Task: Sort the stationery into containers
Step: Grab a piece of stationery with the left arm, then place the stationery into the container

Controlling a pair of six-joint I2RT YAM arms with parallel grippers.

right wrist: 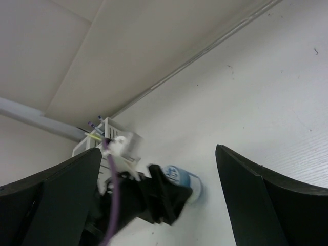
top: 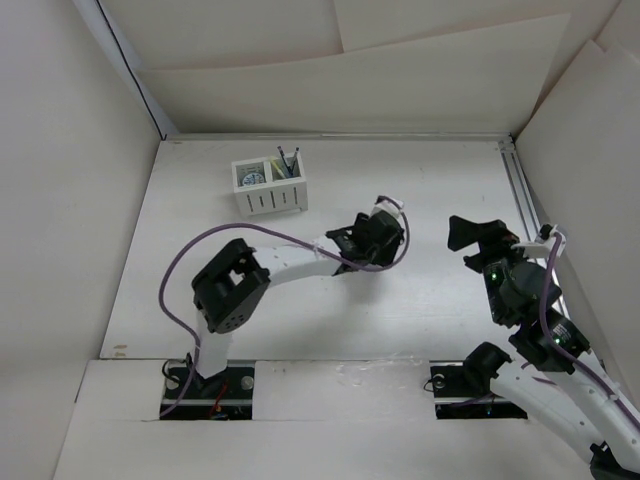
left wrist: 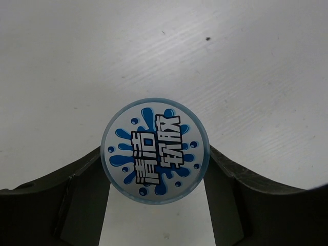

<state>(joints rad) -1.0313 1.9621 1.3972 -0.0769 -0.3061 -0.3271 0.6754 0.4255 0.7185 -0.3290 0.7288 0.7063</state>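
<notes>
A round blue-and-white roll (left wrist: 155,150) sits between the fingers of my left gripper (left wrist: 155,159), which touch its left and right edges; it is low over the white table. The right wrist view shows the same roll (right wrist: 180,177) at the tip of the left gripper (right wrist: 164,197). In the top view the left gripper (top: 378,238) hides it. The white slatted organizer (top: 270,198) stands at the back left, with a second roll (top: 252,178) in one section and pens (top: 287,160) upright in another. My right gripper (top: 478,235) is open and empty, to the right.
Cream walls close the table on the left, back and right. A metal rail (top: 522,195) runs along the right edge. The left arm's purple cable (top: 180,265) loops over the table. The organizer (right wrist: 110,130) shows far behind the left gripper in the right wrist view.
</notes>
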